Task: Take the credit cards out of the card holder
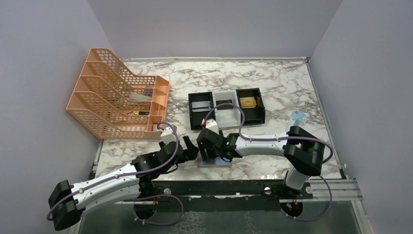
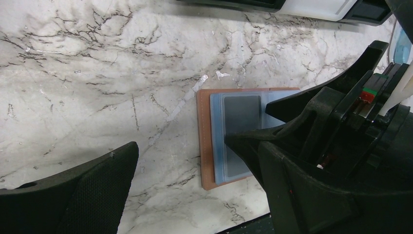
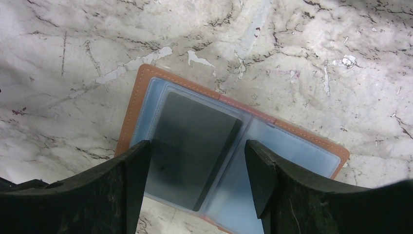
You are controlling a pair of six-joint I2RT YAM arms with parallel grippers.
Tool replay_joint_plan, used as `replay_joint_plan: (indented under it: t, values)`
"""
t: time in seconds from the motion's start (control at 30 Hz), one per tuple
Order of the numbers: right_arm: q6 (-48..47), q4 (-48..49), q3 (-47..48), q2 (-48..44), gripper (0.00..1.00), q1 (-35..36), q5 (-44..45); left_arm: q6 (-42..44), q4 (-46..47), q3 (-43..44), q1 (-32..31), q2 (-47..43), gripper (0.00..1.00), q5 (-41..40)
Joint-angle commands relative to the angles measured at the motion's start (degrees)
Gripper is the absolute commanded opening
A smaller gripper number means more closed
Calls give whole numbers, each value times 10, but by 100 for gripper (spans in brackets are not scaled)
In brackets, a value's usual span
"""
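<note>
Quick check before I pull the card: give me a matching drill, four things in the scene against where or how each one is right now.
Things:
1. card holder
2. dark card
3. left gripper
4. three-compartment tray

Place or state:
A. open, just left of the holder
B. tucked in a clear pocket
C. spread open flat on the table
D. beyond the holder, farther from the arms

Pairs: 1-C, 2-B, 3-A, 4-D

Right end effector (image 3: 197, 146) blocks the card holder (image 3: 297, 146) from above.
</note>
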Motion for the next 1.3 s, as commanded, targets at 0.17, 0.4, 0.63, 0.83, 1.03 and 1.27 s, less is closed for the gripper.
replay_joint_plan:
  t: [0.17, 0.4, 0.63, 0.83, 1.03, 1.27]
  values:
    - [-7, 8, 18, -14, 70, 6, -6, -10, -25, 9, 2, -9, 96, -20]
    - [18, 4, 18, 9, 67, 6, 12, -20, -29, 1, 1, -31, 96, -29]
    - [31, 5, 8, 32, 67, 6, 21, -30, -37, -1, 2, -29, 96, -31]
    - [41, -2, -1, 32, 63, 6, 35, -35, -43, -1, 1, -29, 96, -37]
    - [38, 15, -15, 18, 49, 6, 23, -34, -43, -1, 2, -25, 96, -34]
    - [37, 57, -34, 10, 40, 5, -16, -11, -29, 6, 1, -17, 96, -14]
